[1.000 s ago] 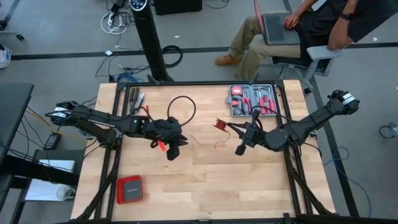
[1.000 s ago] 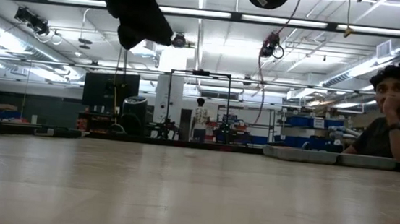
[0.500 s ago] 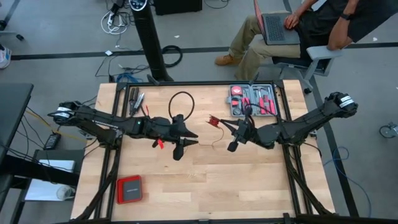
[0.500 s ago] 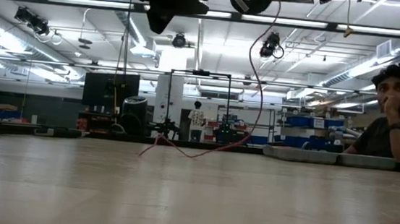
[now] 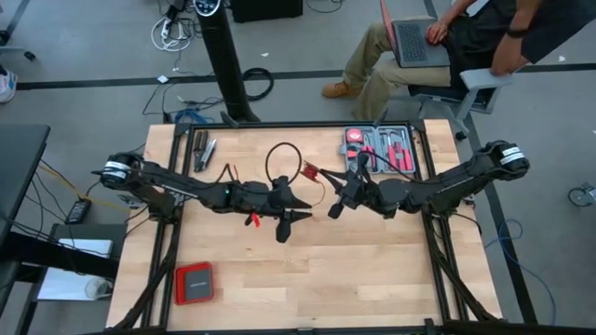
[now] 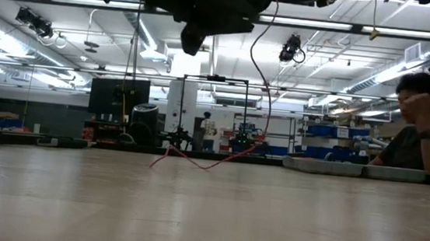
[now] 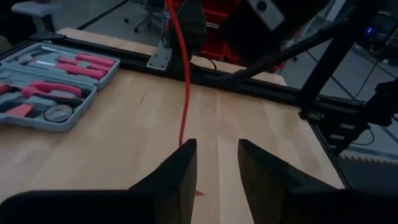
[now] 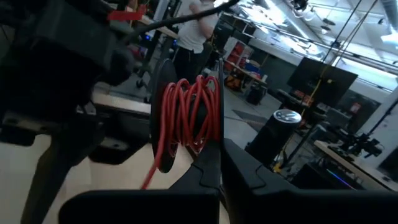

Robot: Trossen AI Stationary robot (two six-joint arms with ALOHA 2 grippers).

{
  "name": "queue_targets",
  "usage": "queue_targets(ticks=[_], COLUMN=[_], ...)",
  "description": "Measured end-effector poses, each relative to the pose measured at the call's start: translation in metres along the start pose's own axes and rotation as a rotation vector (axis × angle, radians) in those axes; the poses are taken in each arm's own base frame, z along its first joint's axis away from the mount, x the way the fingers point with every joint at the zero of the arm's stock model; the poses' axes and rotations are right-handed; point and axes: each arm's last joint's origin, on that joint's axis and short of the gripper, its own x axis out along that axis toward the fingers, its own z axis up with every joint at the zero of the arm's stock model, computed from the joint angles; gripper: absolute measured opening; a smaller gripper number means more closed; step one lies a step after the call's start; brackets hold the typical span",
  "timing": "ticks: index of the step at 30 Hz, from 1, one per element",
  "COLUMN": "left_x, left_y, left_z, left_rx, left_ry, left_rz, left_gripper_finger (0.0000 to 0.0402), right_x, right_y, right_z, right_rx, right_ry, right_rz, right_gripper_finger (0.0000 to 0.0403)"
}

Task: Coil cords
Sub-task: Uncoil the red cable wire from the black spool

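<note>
1. The wooden desk (image 5: 372, 279) fills the middle of the high view, framed by black rails, with both dark arms reaching in from its sides toward the centre.
2. A seated person (image 5: 466, 37) with a laptop is on the floor beyond the far edge of the desk; in the low view the same person shows at the right, one hand raised.
3. A grey tool tray (image 5: 379, 150) with red-handled tools lies open on the desk at the far edge, right of centre.
4. A flat red box (image 5: 194, 283) sits near the front left corner of the desk, well apart from both arms.
5. The left pincer (image 5: 291, 220) hangs above the desk's centre; its fingers (image 7: 180, 171) stand apart with a clear gap and hold nothing, and the cord runs down just in front of them.
6. The right pincer (image 5: 335, 207) is just right of the left one, raised off the desk, its fingers closed together, with the wound part of the cord at them.
7. The red cord (image 8: 186, 112) is wound in several loops at the right pincer; from there a loose strand (image 6: 264, 94) hangs down to the desk and trails across it, as the low view shows.
</note>
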Motion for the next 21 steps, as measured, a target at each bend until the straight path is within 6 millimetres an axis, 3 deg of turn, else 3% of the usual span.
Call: queue_targets(ticks=[21], left_x=[0.0064], left_y=[0.0011], left_z=[-0.0011], left_rx=[-0.009], left_ry=[-0.055], left_rz=[0.037], left_gripper_finger=[0.0122], right_x=[0.0054], right_y=[0.0043], right_z=[-0.0033], right_rx=[0.017], right_ry=[-0.007], right_rz=[-0.012], right_gripper_finger=[0.0])
